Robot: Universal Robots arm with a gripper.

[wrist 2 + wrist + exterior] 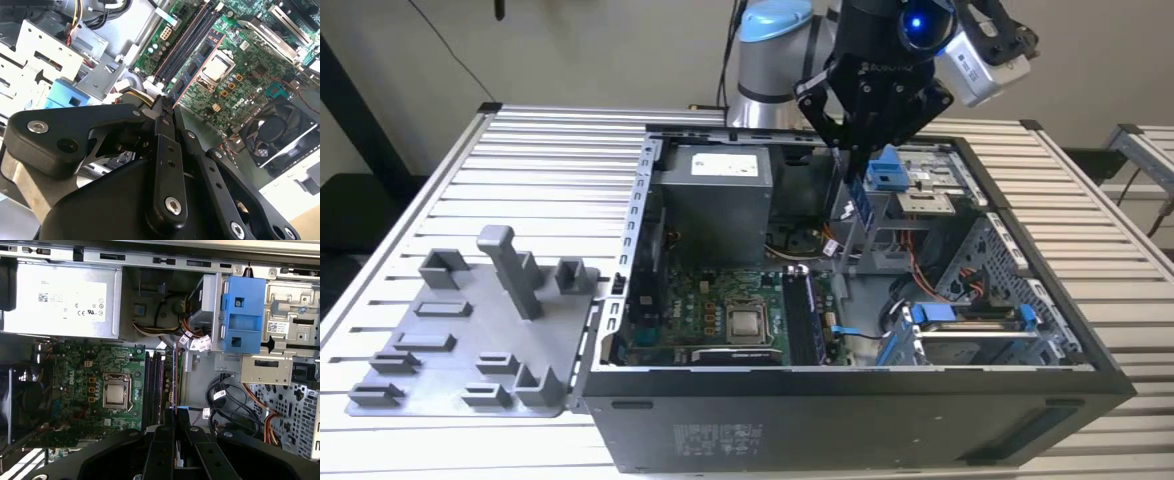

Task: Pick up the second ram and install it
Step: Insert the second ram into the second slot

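1. Table point(454, 180): slatted metal surface carrying all items below.
2. Computer case point(854, 420): dark tower lying on its side with the side panel off, interior exposed.
3. Arm point(767, 50): stands behind the case in the exterior view and reaches over its far rim.
4. Fixture plate point(447, 385): light-grey plate with upright posts and low blocks, on the table at the exterior view's left, just beside the case.
5. Power supply point(60, 300): grey box in a far corner of the case.
6. Motherboard point(75, 370): green board on the case floor. It carries rows of long black memory slots point(185, 45) beside the square silver processor point(116, 392).
7. Fan point(277, 132): black, at the edge of the motherboard.
8. End effector point(162, 102): black linkage fingers drawn almost together and clamped on one end of the second ram. In the exterior view it hangs over the far part of the open case point(851, 150), near the blue bracket point(887, 170).
9. Second ram point(197, 62): thin dark board with a row of small chips and a coppery edge. It is held by one end and extends lengthwise away from the fingertips toward the motherboard. In the first wrist view it is seen edge-on point(175, 380), running parallel to the memory slots on the side away from the processor. Whether its free end touches anything cannot be told.
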